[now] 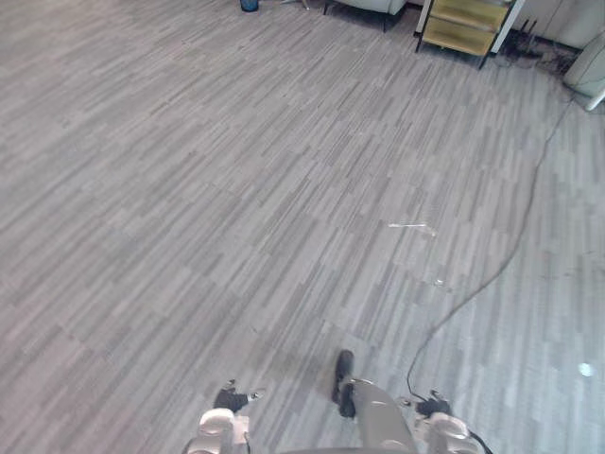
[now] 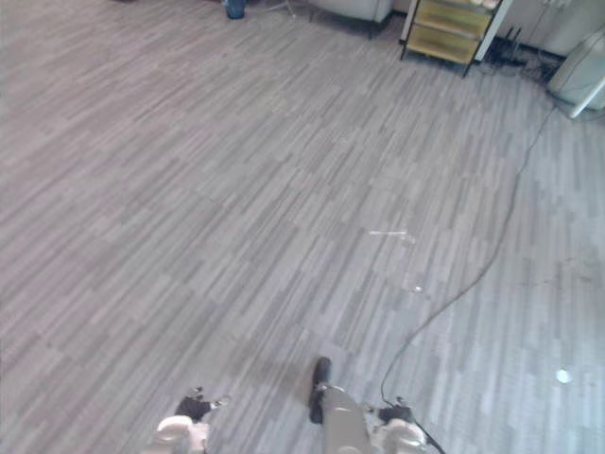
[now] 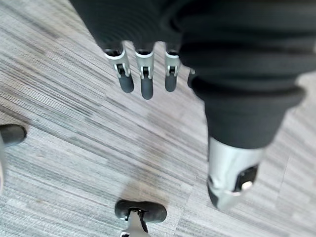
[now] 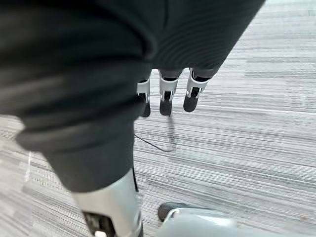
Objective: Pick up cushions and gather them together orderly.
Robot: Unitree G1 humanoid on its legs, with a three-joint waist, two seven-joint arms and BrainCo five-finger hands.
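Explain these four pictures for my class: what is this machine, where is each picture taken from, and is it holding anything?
This is a walking robot with two arms and hands. Two pictures come from cameras on its head, looking down at a grey plank floor. A yellow shelf stands at the far end, and a small white scrap lies on the floor. The other two come from a camera on each wrist, looking along that hand. The left hand and the right hand hang above the floor, fingers straight, holding nothing.
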